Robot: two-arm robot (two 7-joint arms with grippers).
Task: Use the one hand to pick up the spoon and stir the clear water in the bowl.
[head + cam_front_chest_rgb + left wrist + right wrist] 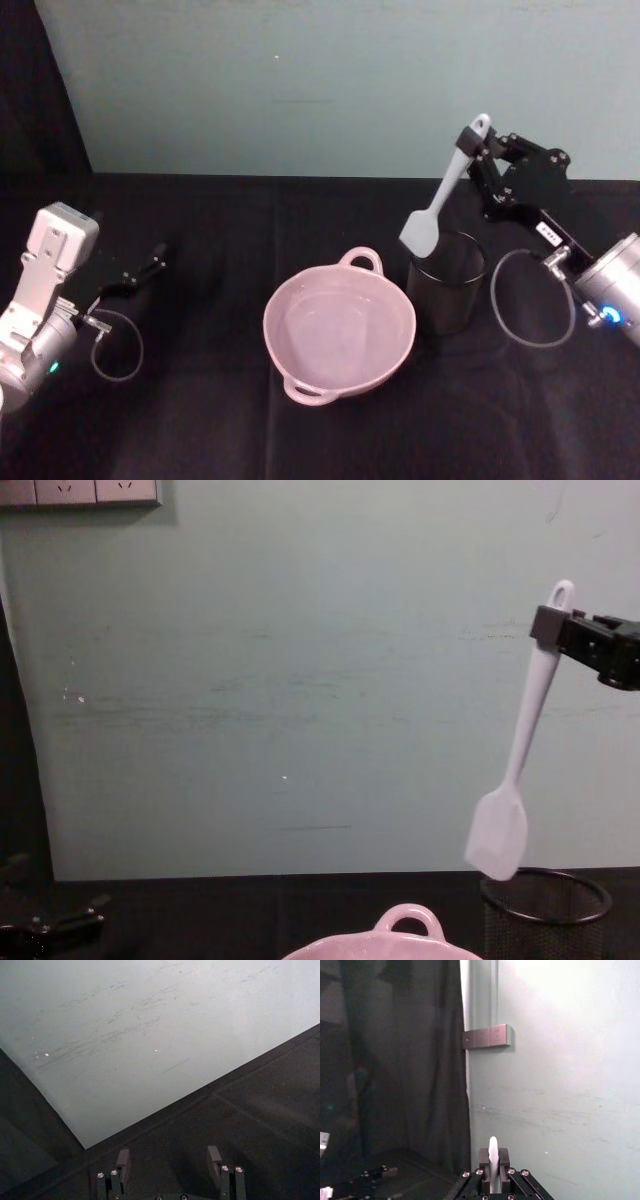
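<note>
Gripping the spoon (pixel 443 194) by its handle, right gripper (pixel 482 152) at 2 o'clock from bowl (pixel 339 325); left gripper (pixel 170 1161) open, parked.

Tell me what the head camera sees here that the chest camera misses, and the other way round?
Head view alone: the water inside the pink bowl.

Chest view alone: from the side, the spoon hangs blade down, its blade clear above the rim of the black mesh cup.

Both: the right gripper shut on the spoon near its handle end, with the bowl beside the cup.
</note>
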